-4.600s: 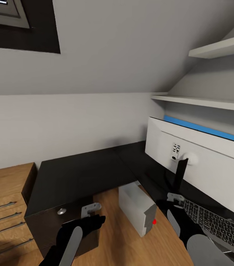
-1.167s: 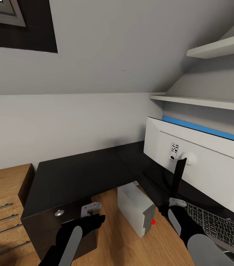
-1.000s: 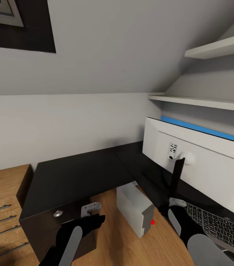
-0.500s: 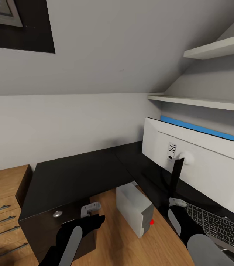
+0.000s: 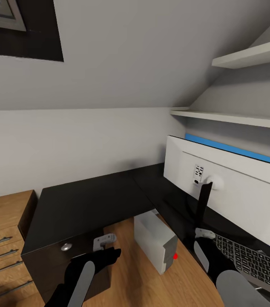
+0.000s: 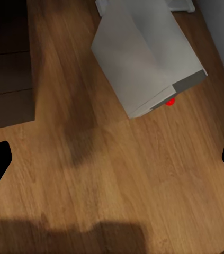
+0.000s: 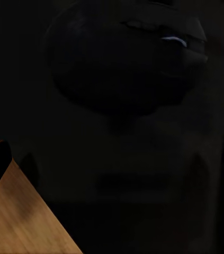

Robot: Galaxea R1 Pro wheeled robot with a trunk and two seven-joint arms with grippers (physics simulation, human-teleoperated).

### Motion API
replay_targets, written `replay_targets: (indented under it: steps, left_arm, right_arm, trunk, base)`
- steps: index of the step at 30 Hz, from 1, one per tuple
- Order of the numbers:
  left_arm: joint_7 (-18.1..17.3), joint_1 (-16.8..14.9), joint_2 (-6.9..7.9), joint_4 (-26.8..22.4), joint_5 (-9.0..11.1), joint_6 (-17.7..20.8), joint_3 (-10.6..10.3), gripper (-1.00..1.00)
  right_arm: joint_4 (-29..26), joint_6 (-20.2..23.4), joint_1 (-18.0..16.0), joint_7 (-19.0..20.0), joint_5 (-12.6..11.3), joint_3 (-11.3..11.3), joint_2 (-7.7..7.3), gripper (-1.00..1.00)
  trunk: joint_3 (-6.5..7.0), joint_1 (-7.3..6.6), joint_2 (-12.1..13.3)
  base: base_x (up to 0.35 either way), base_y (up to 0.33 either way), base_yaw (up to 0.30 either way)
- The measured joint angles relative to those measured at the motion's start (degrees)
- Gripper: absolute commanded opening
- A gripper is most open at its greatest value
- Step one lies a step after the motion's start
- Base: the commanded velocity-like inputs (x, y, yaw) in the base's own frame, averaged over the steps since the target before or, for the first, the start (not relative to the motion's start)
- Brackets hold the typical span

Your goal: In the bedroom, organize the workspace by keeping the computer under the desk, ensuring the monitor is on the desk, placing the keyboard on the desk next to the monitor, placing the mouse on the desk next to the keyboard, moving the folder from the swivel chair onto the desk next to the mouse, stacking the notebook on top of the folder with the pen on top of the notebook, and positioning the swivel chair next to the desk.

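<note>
Mouse (image 7: 125, 58): not made out; the dark, rounded shape under the right pincer (image 7: 112, 153) is a reflection in the black counter. Pincer spread, one fingertip visible.

black desk (image 5: 88, 200), light-grey computer (image 5: 154, 241) with red light, white-backed monitor (image 5: 237, 192).

The black desk (image 5: 92, 204) bears the monitor (image 5: 233, 187), the keyboard (image 5: 254, 262), and perhaps the mouse (image 7: 127, 58).
</note>
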Motion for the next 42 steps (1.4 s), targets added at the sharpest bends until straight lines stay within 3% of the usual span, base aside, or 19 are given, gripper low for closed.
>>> replay_targets:
  steps: [8, 17, 31, 42]
  left_arm:
    - [0.00, 0.00, -0.01, 0.08, 0.00, 0.00, -0.06, 1.00]
    - [0.08, 0.00, -0.01, 0.10, -0.06, -0.02, -0.08, 1.00]
    - [0.02, 0.00, -0.01, 0.10, -0.09, -0.01, -0.09, 1.00]
    - [0.00, 0.00, -0.01, 0.49, -0.03, -0.03, -0.15, 1.00]
  right_arm:
    - [0.00, -1.40, 0.00, -0.05, 0.00, -0.08, -0.08, 1.00]
    - [0.04, -6.41, 0.00, -0.04, 0.26, 0.24, -0.08, 1.00]
    - [0.09, -7.14, 0.00, -0.02, 0.46, 0.35, -0.08, 1.00]
    - [0.16, -7.08, 0.00, -0.14, 0.47, 0.16, -0.09, 1.00]
  trunk:
    - [0.00, 0.00, 0.00]
    - [0.00, 0.00, 0.00]
    - [0.00, 0.00, 0.00]
    - [0.00, -0.01, 0.00]
  base:
    - [0.000, 0.000, 0.000]
    - [0.000, 0.000, 0.000]
    - [0.001, 0.000, 0.000]
    - [0.157, 0.000, 0.000]
